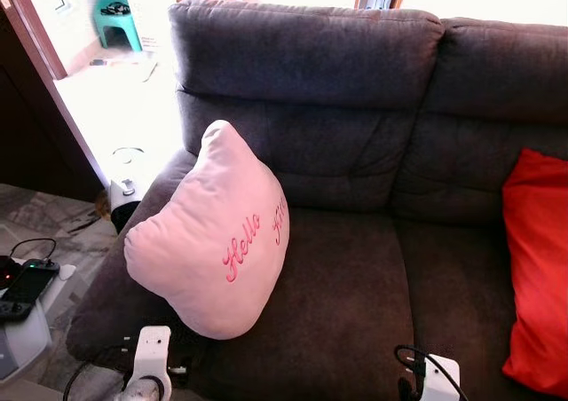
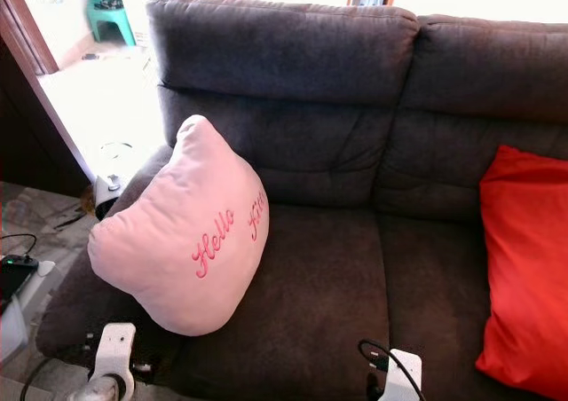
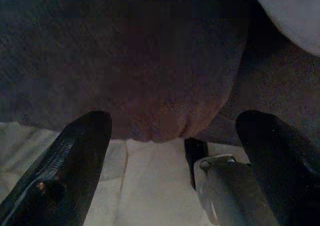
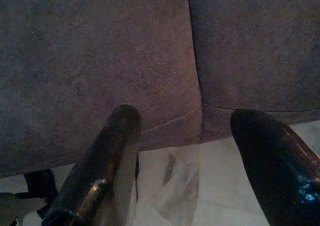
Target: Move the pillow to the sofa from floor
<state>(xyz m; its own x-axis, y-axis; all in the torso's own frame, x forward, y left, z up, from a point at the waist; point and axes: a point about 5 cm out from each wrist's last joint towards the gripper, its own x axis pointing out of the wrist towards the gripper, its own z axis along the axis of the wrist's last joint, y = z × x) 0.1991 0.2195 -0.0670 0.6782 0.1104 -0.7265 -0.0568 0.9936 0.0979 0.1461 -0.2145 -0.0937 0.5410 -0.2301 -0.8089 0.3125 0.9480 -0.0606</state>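
A pink pillow (image 1: 213, 237) with red "Hello" stitching leans on the left seat of the dark grey sofa (image 1: 355, 277), against the armrest and backrest. Nothing holds it. Both arms hang low at the sofa's front edge; their wrists show at the bottom of the eye views. In the left wrist view my left gripper (image 3: 175, 151) is open, empty, facing the sofa's front with a corner of the pillow (image 3: 295, 11) above. In the right wrist view my right gripper (image 4: 195, 156) is open and empty over the seat front and pale floor.
A red cushion (image 1: 537, 268) leans on the right seat. Left of the sofa are a small white appliance (image 1: 124, 192), a device with cables (image 1: 25, 286) on a low stand, and a bright doorway with a teal stool (image 1: 117, 15).
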